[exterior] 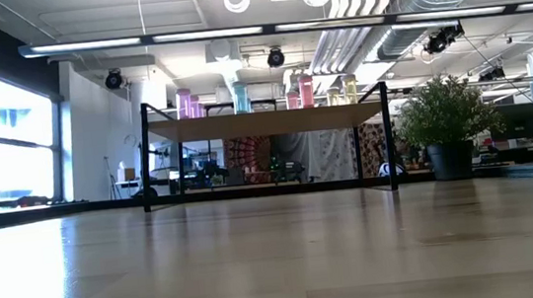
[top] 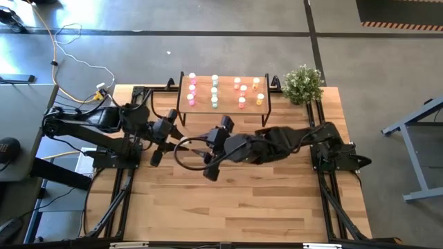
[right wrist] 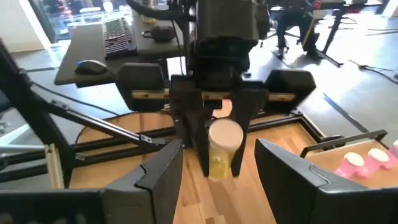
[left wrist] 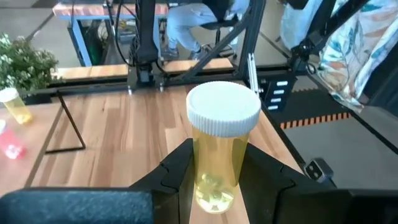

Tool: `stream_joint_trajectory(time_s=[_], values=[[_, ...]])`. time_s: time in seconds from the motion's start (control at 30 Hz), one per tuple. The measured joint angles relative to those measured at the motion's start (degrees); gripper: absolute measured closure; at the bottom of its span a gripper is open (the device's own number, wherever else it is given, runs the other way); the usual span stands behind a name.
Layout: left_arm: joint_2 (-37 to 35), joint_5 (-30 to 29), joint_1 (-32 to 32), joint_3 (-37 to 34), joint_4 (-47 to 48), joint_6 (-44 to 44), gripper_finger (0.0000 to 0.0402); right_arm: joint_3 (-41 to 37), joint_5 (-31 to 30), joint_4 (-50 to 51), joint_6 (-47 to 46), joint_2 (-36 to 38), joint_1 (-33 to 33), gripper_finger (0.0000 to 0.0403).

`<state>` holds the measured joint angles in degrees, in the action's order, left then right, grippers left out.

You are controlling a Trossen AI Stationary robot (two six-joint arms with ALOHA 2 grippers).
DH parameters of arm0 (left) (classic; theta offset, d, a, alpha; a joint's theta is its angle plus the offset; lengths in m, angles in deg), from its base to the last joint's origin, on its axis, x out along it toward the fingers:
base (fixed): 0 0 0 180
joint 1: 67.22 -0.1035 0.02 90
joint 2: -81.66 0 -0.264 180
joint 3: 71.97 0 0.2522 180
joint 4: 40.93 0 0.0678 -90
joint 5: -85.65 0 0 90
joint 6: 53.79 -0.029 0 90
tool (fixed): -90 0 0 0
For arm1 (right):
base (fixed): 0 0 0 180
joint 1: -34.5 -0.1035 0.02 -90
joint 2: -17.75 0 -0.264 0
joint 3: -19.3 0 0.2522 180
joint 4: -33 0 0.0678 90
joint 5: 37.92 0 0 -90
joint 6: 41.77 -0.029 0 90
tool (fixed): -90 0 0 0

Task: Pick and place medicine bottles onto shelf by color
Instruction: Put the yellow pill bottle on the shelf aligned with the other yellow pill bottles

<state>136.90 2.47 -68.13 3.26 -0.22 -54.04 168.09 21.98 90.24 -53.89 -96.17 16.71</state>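
no readable text, no labels, brands, numbers or signs legible on any surface

Open-plan lab: exposed ceiling ducts (exterior: 370,4), desks (right wrist: 93,59).

The left gripper (top: 171,140) holds a bottle (left wrist: 219,152) upright, facing the right gripper (top: 188,147) just beside it. The shelf (top: 223,108) with more bottles (top: 214,92) stands behind both, the plant (top: 303,84) off its right end.
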Motion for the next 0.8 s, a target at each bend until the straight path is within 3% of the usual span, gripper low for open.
stream_joint_trajectory(time_s=[0.27, 0.8], values=[[4.34, -2.37, 0.02, 0.00, -7.92, 0.67, 0.0307, -0.02, 9.85, 3.79, 0.83, 1.55, 4.21, 0.0210], [9.41, -3.93, 0.02, 0.02, -14.14, 1.11, 0.0307, -0.02, 19.33, 8.95, 0.49, 1.55, 8.14, 0.0210]])
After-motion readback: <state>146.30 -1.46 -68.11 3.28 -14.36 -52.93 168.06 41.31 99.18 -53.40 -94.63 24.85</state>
